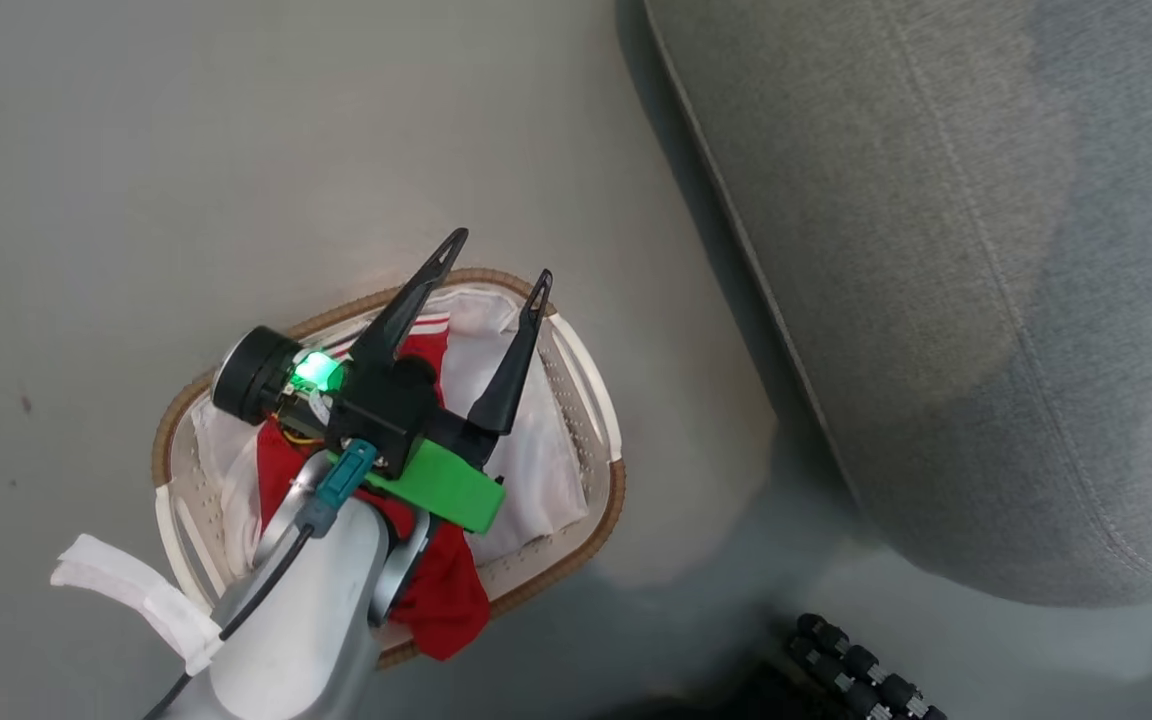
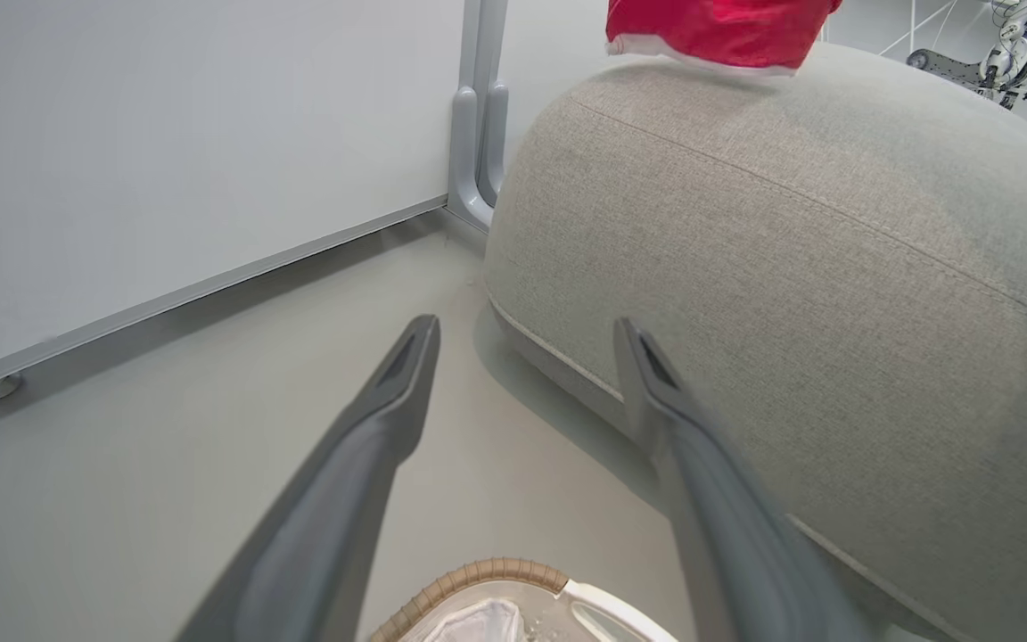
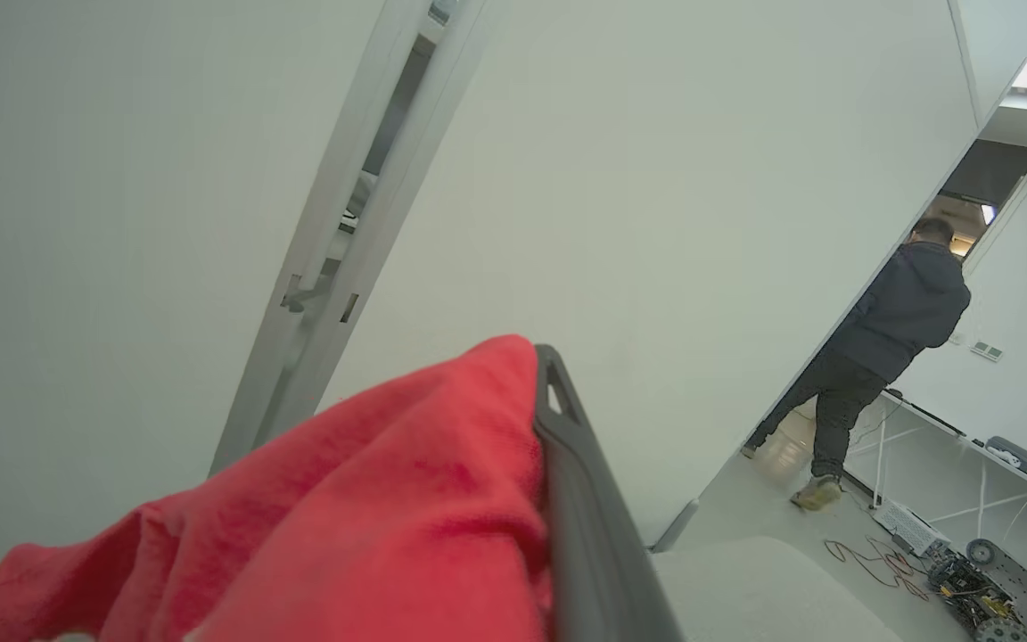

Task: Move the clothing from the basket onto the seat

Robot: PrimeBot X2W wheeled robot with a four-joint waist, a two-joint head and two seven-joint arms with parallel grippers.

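Left gripper [image 1: 499, 257] above the basket [image 1: 168, 430], its two fingers spread as wide as they go and holding nothing; in the left wrist view you see bare floor between them. Right gripper [image 3: 542, 392] closed on the held garment [image 3: 371, 499], whose red cloth bunches against the one visible finger and sags away to its left. The left wrist view places this garment at the far top of the seat [image 1: 936, 250], though you cannot tell whether it touches the cushion. The basket garment [image 1: 451, 600] lies crumpled on the white liner [image 1: 536, 450], partly under the left forearm, with one red fold spilling over the near rim. The basket stands on the floor to the left of the seat, apart from it. Treat both garments as light, limp and fairly slick: they will drape rather than hold shape, and a shallow pinch may slide off. Take the basket garment at a thick bunched fold near its middle, clear of the liner, since a grip that catches the white sheet is likely to drag it out as well.
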